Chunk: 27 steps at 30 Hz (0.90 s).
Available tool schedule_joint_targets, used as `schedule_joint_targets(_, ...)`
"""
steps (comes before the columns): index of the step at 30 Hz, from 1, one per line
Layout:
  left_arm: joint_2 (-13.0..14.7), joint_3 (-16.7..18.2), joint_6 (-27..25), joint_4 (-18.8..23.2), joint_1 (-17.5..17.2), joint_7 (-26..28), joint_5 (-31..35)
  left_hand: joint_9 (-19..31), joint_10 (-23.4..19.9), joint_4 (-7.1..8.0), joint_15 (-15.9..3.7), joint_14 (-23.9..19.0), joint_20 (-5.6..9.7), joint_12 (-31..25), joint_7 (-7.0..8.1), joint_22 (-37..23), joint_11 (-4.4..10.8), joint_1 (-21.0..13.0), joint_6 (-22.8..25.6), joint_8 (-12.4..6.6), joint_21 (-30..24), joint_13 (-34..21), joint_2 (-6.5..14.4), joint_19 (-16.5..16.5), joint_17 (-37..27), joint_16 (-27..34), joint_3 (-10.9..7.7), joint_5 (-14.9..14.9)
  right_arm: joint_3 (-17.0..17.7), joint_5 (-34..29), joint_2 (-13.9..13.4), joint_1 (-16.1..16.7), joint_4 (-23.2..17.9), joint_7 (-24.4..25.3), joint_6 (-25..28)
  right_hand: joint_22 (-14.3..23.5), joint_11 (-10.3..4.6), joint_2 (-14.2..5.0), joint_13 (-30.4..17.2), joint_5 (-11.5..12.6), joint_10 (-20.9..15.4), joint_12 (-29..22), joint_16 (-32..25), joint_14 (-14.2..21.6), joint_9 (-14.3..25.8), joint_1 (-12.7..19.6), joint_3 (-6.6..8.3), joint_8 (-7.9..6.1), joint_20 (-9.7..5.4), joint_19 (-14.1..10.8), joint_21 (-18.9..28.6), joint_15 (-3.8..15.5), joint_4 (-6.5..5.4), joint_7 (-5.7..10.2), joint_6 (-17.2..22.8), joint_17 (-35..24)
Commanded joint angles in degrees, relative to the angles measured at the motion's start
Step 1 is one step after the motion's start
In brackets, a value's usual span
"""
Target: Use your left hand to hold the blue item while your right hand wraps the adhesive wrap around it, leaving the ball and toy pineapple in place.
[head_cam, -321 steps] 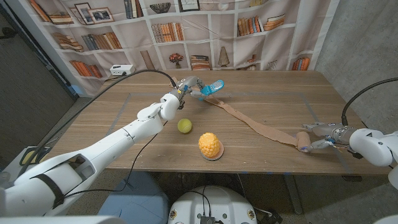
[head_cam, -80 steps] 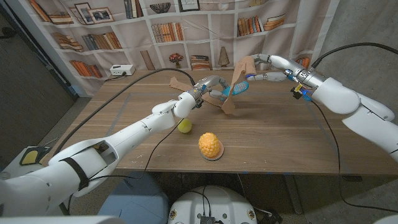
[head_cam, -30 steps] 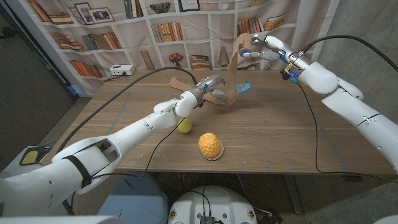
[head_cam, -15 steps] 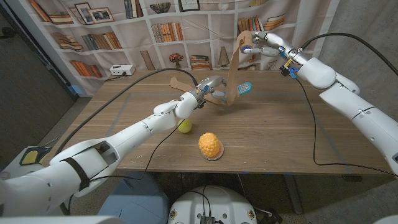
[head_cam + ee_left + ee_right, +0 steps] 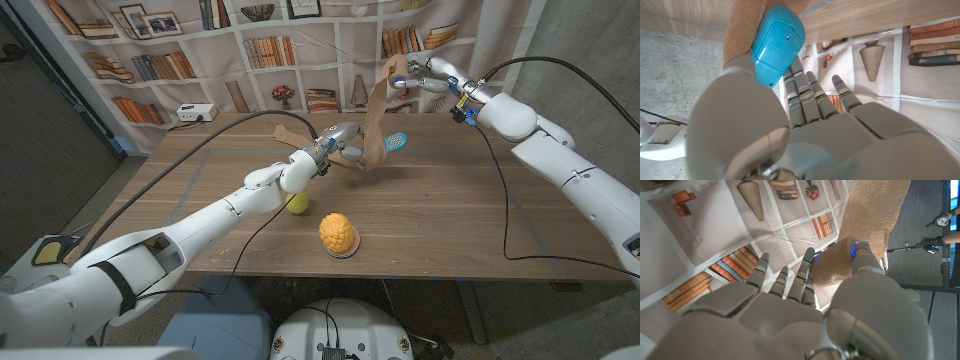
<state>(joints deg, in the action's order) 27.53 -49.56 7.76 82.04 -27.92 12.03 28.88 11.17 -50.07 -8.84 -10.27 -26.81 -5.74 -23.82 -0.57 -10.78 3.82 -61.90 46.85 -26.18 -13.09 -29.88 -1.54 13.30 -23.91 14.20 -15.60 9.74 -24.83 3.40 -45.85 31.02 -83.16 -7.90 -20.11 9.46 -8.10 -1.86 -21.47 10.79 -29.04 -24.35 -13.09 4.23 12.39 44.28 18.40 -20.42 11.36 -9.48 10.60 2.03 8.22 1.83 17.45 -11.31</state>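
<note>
Two hands worked above the tabletop [image 5: 440,200]. Left hand [image 5: 338,140] gripped the blue item [image 5: 394,143], its fingers [image 5: 807,97] closed on the handle just behind the toy pineapple [image 5: 338,234]. Right hand [image 5: 420,76] was raised well above the tabletop, its fingers [image 5: 860,255] pinching the tan adhesive wrap [image 5: 374,115], which hung down to the blue item. Yellow ball [image 5: 296,203] lay just beside the pineapple, on the left arm's side.

Wooden table [image 5: 440,215], rectangular, plank-grained. Lying on it: one yellow-green ball [image 5: 296,203] left of centre; one toy pineapple [image 5: 338,234], upright, just beside it toward the near edge.
</note>
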Motion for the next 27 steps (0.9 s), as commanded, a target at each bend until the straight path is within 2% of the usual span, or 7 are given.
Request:
schedule_joint_targets(1, 2.1, 1.8, -0.6, 4.8, -2.4, 0.2, 0.7, 0.3, -8.5, 0.20, -3.03, -2.4, -0.02, 0.4, 10.54, -0.2, 8.12, -9.5, 10.8, -3.85, 0.1, -0.3, 9.9, 0.3, 0.0, 0.2, -0.13, 0.3, -1.7, 0.5, 0.2, -1.2, 2.7, -1.0, 1.9, 0.1, 0.15, -0.57, -0.2, -0.1, -0.3, 0.1, 0.2, 0.5, 0.2, -0.2, -0.03, -0.15, 0.43, 0.0, 0.0, 3.09, -0.02, 6.14, 9.7, -0.1)
schedule_joint_targets(6, 2.8, 2.9, 0.3, 6.8, -3.4, 1.1, 0.8, 0.3, -8.5, 0.22, -2.98, -2.4, -0.05, 0.5, 10.67, -0.2, 8.13, -9.4, 10.8, -3.79, 0.1, -0.4, 9.9, 0.3, 0.1, 0.2, -0.11, 0.3, -2.3, 0.9, -0.3, -1.2, 3.3, -2.0, 2.9, 0.1, 0.15, -0.64, -0.3, -0.1, -0.1, 0.2, 0.2, 0.4, 0.2, -0.2, -0.07, -0.11, 0.48, 0.0, 0.0, 3.10, -0.03, 6.11, 9.7, -0.1)
schedule_joint_targets(14, 2.6, 4.0, 1.1, 7.1, -3.9, 0.4, -0.3, 0.3, -8.4, 0.31, -2.92, -2.2, -0.03, 0.6, 10.72, -0.2, 8.13, -9.4, 10.6, -3.70, 0.1, -0.5, 10.0, 0.4, 0.2, 0.0, -0.13, 0.4, -2.8, 1.5, -0.4, -0.5, 4.6, -1.6, 3.9, 0.1, 0.26, -0.72, -0.3, -0.1, -0.5, 0.2, 0.1, 0.6, 0.2, -0.2, -0.10, -0.11, 0.42, 0.0, 0.0, 3.59, -0.02, 6.12, 9.9, -0.1)
schedule_joint_targets(27, 3.7, 6.1, 1.2, 10.1, -5.7, 0.1, -1.3, 0.3, -8.4, 0.37, -2.93, -2.0, -0.10, 0.9, 10.76, -0.2, 8.15, -9.3, 10.7, -3.66, 0.1, -0.7, 10.0, 0.3, 0.3, 0.0, -0.08, 0.4, -5.3, 1.3, 1.0, -1.7, 10.5, -2.2, 5.8, 0.1, 0.15, -0.78, -0.4, -0.1, -0.5, 0.4, 0.2, 0.7, 0.2, -0.1, -0.18, -0.05, 0.39, 0.0, 0.0, 3.45, 0.05, 6.09, 10.0, -0.2)
